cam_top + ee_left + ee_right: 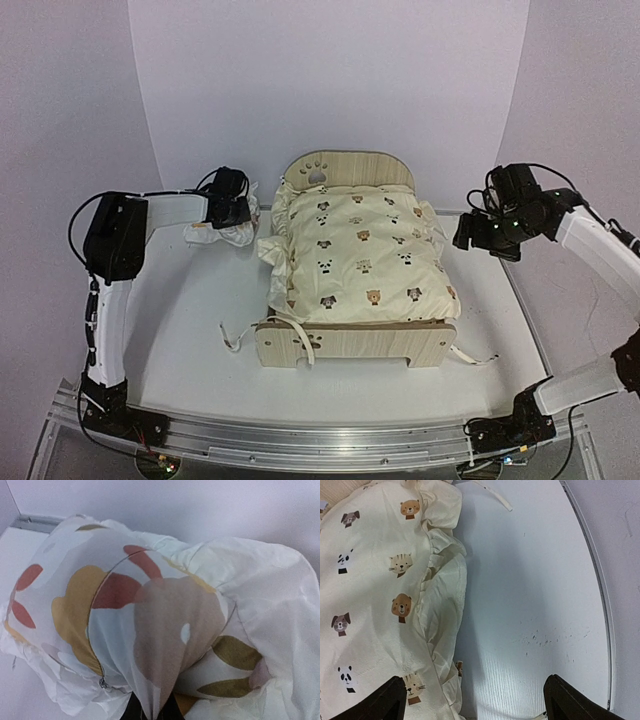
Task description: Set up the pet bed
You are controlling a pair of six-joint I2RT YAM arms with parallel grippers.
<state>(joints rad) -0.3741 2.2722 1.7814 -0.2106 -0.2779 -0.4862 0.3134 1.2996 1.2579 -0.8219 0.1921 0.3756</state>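
Pillow (225, 233) is waiting on a lift to the bed (345, 345), I'd say: left claw (232, 212) pinching it at the far-left corner, right claw (478, 236) hanging spread.

A cream quilt (360, 255) printed with small animal faces lies spread at the middle of the white desk (190, 330), its ruffled edge hanging over both sides. Well apart, at the far left, sits a crumpled white pillow (228, 232) with red, mustard and olive leaves.
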